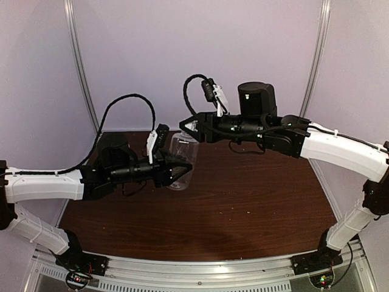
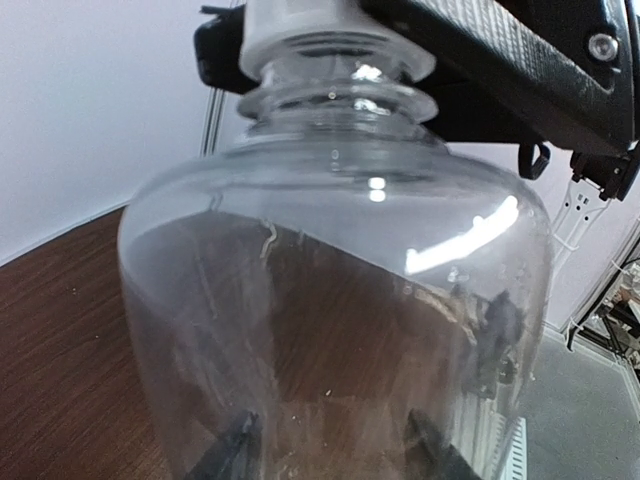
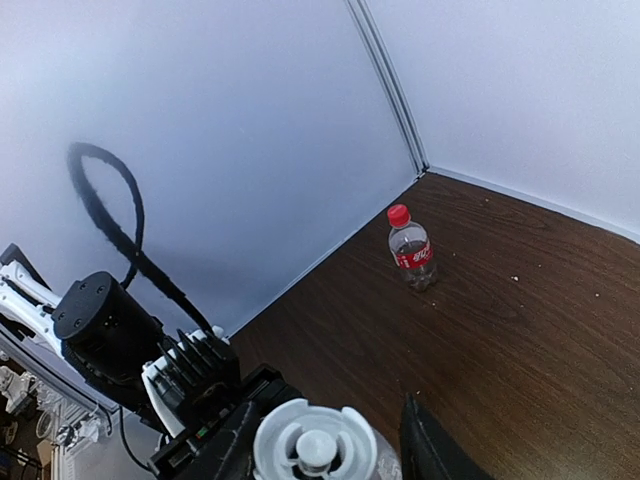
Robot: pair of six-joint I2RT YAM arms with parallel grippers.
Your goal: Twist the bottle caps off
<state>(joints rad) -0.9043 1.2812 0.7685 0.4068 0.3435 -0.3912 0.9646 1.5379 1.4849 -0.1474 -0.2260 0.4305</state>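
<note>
- Pale walls (image 1: 182, 55) box in a dark wood-grain worktop (image 1: 243, 201); both arm bases sit at its near edge.
- Left claw (image 1: 185, 167): closed around the body of the large clear bottle (image 1: 182, 146), one finger on each side. In the left wrist view both fingertips (image 2: 235, 450) show low down through the clear plastic.
- Large clear bottle: upright, no label, over the rear middle of the worktop, left of centre. Can't tell if its base touches the worktop or hangs just above it.
- White cap (image 3: 315, 445): on the neck of the large bottle. Top face is ribbed with a small centre boss.
- Right claw (image 1: 188, 126): reaches in from the right and sits at the bottle's top. In the right wrist view its fingers straddle the white cap, one per side. Can't tell if they are clamped on it or just standing beside it.
- Small bottle (image 3: 410, 245): upright on the worktop, well apart from both claws. It stands near the worktop's edge along a wall, close to the corner where two walls meet. It shows only in the right wrist view.
- Red cap (image 3: 398, 214): on the small bottle's neck. A red label (image 3: 411, 257) wraps its middle.
- Neither claw touches the small bottle.
</note>
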